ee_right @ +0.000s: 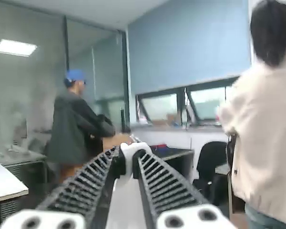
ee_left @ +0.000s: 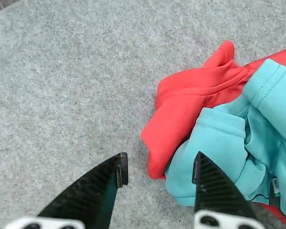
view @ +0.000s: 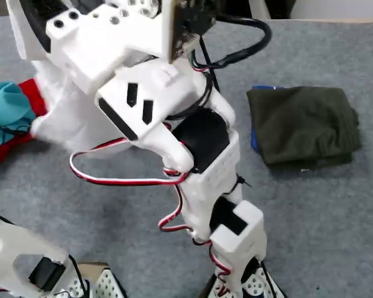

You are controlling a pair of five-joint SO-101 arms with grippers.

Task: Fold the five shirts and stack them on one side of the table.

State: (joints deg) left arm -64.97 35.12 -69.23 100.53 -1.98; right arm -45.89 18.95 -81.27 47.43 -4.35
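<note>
1. A white shirt is clamped between the fingers of the right gripper. This gripper is clenched on the shirt and is pointed up into the room, away from the counter.
2. In the high view the white shirt is seen hanging below the raised right arm, over the left half of the counter.
3. A red shirt and a teal shirt are bunched together, not folded, at the left edge of the counter. The teal one is lying on the red one.
4. The left gripper is released, with its fingers spread. It is held low over the counter at the edge of this heap, and one finger is placed above the teal shirt.
5. A dark green shirt is folded and laid on the right side of the counter, well apart from the heap.
6. Under it a blue shirt is lying, of which a narrow edge is seen.
</note>
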